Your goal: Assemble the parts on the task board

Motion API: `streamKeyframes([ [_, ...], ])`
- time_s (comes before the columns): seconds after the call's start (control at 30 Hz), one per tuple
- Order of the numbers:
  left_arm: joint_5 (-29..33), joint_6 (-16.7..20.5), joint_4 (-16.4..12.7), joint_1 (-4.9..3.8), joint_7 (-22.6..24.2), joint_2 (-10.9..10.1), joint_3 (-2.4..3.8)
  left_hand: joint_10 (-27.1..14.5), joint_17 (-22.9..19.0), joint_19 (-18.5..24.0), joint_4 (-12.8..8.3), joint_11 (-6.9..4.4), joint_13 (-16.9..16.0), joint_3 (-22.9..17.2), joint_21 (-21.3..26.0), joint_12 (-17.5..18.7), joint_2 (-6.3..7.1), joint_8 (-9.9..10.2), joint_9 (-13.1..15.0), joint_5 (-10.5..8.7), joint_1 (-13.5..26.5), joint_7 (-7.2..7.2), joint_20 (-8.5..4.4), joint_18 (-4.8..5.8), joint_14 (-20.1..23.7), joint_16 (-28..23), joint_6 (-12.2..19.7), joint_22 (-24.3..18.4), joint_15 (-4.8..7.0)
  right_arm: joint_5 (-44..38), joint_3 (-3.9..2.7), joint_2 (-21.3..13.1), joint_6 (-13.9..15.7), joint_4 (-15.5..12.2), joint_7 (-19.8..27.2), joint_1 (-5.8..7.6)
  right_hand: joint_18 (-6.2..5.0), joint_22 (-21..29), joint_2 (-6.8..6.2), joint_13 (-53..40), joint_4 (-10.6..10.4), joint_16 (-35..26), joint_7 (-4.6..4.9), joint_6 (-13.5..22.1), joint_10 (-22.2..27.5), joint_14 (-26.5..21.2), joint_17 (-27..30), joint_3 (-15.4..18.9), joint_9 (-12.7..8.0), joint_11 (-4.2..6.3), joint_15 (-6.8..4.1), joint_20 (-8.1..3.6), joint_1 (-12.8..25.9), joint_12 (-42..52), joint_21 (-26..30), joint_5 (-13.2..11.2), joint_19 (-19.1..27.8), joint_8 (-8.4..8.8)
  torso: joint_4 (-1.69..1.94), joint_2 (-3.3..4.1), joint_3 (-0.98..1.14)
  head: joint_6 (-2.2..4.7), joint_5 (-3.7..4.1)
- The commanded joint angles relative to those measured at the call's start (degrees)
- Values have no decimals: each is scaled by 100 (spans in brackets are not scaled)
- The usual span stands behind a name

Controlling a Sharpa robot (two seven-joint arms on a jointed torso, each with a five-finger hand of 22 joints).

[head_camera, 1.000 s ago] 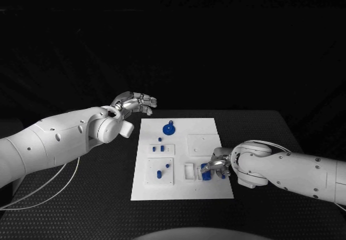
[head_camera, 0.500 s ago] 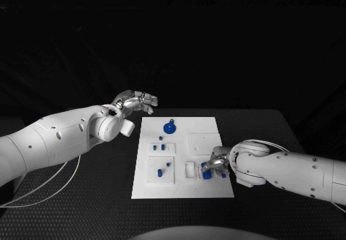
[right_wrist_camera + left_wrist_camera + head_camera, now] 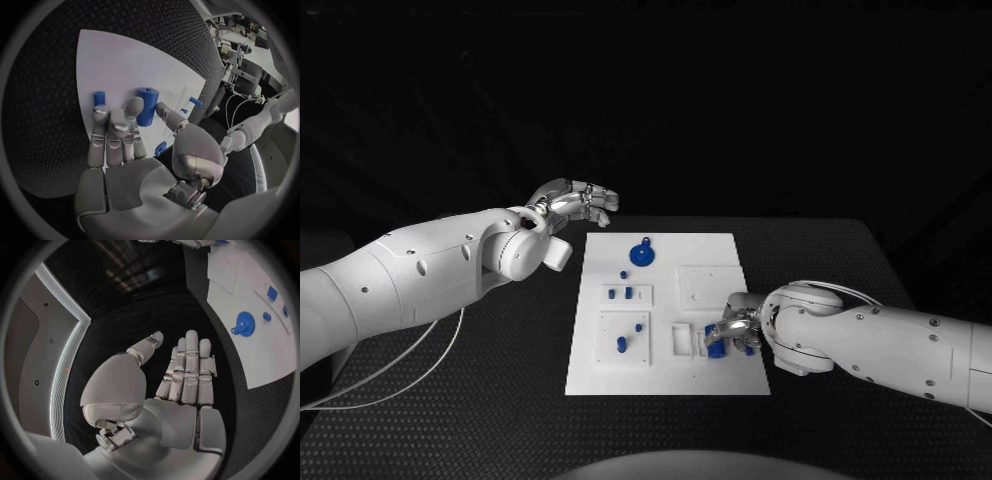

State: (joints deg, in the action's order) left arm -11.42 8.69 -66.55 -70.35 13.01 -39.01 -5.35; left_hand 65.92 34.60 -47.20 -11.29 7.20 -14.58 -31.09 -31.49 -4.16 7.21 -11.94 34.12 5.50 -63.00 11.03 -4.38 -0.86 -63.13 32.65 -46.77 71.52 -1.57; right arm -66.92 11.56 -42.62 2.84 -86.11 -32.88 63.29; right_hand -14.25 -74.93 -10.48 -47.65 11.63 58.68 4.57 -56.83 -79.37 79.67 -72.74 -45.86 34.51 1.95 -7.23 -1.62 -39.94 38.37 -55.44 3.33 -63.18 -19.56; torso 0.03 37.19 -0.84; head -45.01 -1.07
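**R hand on blue cylinder at board's near right, L hand idle off far-left corner**

Head view: white task board (image 3: pixel 668 300) lies mid black table (image 3: pixel 819 260). Blue gear-like disc (image 3: pixel 640 255) sits near board's far end. Small blue parts (image 3: pixel 627 293) in a row further in, two blue pegs (image 3: pixel 622 344) stand in a raised square block at near-left. Right hand (image 3: pixel 733 331) is over board's near-right area, fingers down around a blue cylinder (image 3: pixel 713 349); touching it, but can't tell from here if it's actually gripped. Left hand (image 3: pixel 571 206) is raised off the board's far-left corner, over the table, holding nothing, fingers loosely curled fwd.

L wrist view: left hand (image 3: pixel 181 375) flat, fingers straight and pressed side by side, thumb apart, nothing in it. Board (image 3: pixel 250 285) to one side w/ blue disc (image 3: pixel 244 323) and a small blue square part (image 3: pixel 272 293) on it. Hand well apart from board.

R wrist view: right hand (image 3: pixel 125 135) fingers extended over board (image 3: pixel 119 65). Blue cylinder (image 3: pixel 147 104) stands upright btw a fingertip and thumb, both against it – looks pinched. Small blue piece (image 3: pixel 99 97) just past the other fingertips; another blue peg (image 3: pixel 195 102) farther on, one more blue bit (image 3: pixel 160 148) near the thumb base.
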Motion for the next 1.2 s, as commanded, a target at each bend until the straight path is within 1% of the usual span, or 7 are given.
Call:
streamKeyframes([
  [0.03,36,-91,-6,-2,35,14,3,-24,8,-14,-8,23,8,-1,20,11,19,-30,-6,-34,13,-4,30,-107,-35,-20,25,7,-1,-98,29,82,-40,-9,-4,-50,-75,-84,-10,-10,-8,53,-4,-43,-52,-4,10,51,6,-3,17,-10,-31,29,-39,-3,-38,-24,-5,1,3,4,2],
  [0.17,36,-101,-14,-2,36,27,3,-24,12,-15,-4,24,8,2,22,10,15,-31,-6,-34,19,-3,31,-106,-36,-23,26,9,-1,-147,29,103,-41,-4,-29,-50,-75,-83,-17,-11,-15,84,-13,-76,-65,-9,19,67,9,6,19,-10,-25,36,-51,-24,-43,-20,1,4,1,8,-9],
  [0.27,36,-101,-8,-2,35,28,3,-25,14,-15,-1,24,8,3,24,10,13,-31,-7,-34,22,-3,31,-106,-37,-24,27,10,-1,-134,28,65,-10,-18,-30,-48,-75,-83,72,-17,26,138,-33,-140,-96,-9,31,66,19,25,22,-18,-90,54,-74,-19,-53,-22,1,2,2,7,-4],
  [0.4,36,-100,-8,-2,31,10,3,-25,16,-16,1,24,8,4,25,10,12,-32,-7,-34,25,-3,31,-105,-37,-26,27,11,-1,67,27,-63,31,-152,-36,-42,-75,-83,100,-19,37,164,-43,-178,-110,-13,40,83,24,34,27,-18,-89,61,-84,-17,-56,-23,-1,1,-2,2,-6],
  [0.67,36,-111,-2,-3,24,15,2,-25,21,-16,6,24,8,6,28,10,11,-33,-8,-33,31,-3,31,-105,-37,-31,28,14,-2,280,25,-241,89,-519,-43,136,-75,-75,91,-15,69,208,-46,-215,-101,-42,80,115,18,37,34,-14,-87,53,-96,-17,-43,14,-4,2,0,2,-11],
  [1.03,36,-115,-9,-3,20,-11,2,-26,28,-17,11,24,8,7,33,10,7,-35,-9,-30,36,-3,31,-106,-38,-36,30,18,-2,410,23,-237,215,-578,-66,160,-75,-71,103,-15,56,222,-53,-242,-108,-47,93,112,20,43,34,-14,-79,56,-98,-15,-43,17,1,8,0,-15,-41],
  [1.2,36,-126,-12,-3,18,-1,2,-27,31,-17,14,24,8,8,35,10,6,-36,-9,-29,40,-3,31,-105,-38,-40,31,20,-2,572,23,-80,200,-482,-60,160,-75,-69,105,-15,48,229,-55,-252,-110,-49,100,114,20,46,33,-14,-67,57,-100,-14,-44,20,-2,6,-2,-13,-46],
])
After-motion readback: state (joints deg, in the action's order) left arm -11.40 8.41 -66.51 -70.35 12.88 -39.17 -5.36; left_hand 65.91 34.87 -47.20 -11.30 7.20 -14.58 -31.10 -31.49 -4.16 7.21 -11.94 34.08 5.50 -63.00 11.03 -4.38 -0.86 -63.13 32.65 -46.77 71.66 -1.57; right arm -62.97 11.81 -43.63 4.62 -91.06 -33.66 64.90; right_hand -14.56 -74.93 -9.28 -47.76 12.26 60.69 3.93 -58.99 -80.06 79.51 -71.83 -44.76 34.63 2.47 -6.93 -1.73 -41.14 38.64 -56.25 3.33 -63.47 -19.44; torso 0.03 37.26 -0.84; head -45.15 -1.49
